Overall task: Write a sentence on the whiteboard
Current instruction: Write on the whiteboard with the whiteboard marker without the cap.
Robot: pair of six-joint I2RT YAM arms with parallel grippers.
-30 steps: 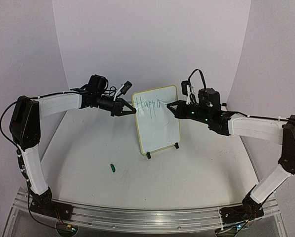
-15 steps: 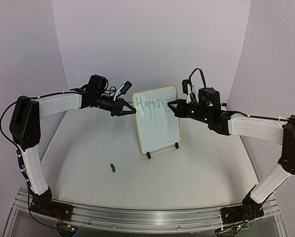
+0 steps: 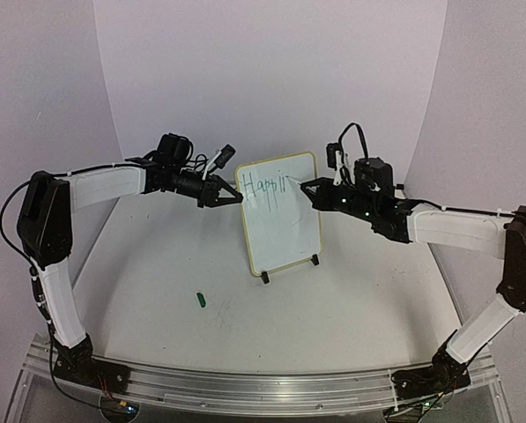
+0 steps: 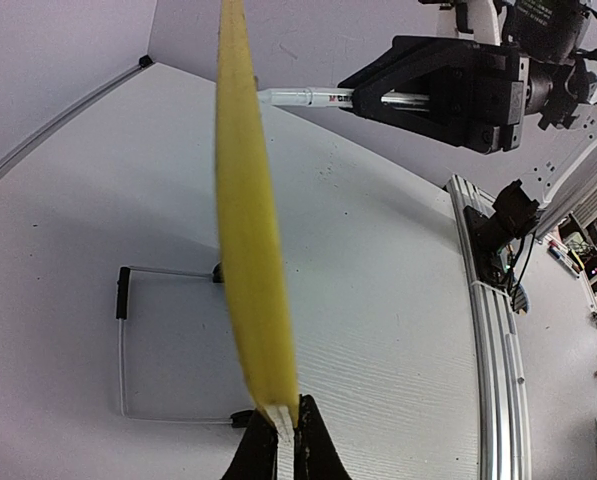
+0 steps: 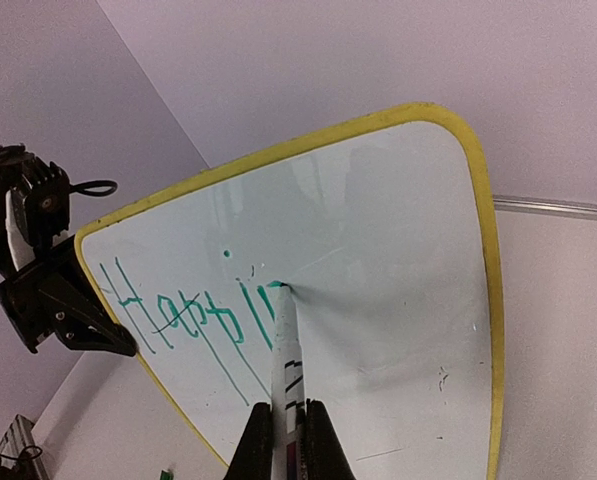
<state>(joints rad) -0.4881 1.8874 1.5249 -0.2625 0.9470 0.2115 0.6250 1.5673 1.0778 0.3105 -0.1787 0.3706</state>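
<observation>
So the whiteboard (image 3: pixel 285 231) stood upright on its little black feet around the middle of the worktop (image 3: pixel 351 308). Left end effector (image 3: pixel 238 201) was pinched tight on the board's yellow left edge. Right end effector (image 3: pixel 303 187) was clamped on a white marker (image 5: pixel 284 345), tip touching the board right at the end of the sentence (image 5: pixel 178 305), green scrawl reading roughly "Happi" plus a stroke. A small green cap (image 3: pixel 202 300) lay on the worktop, well apart from the board.
</observation>
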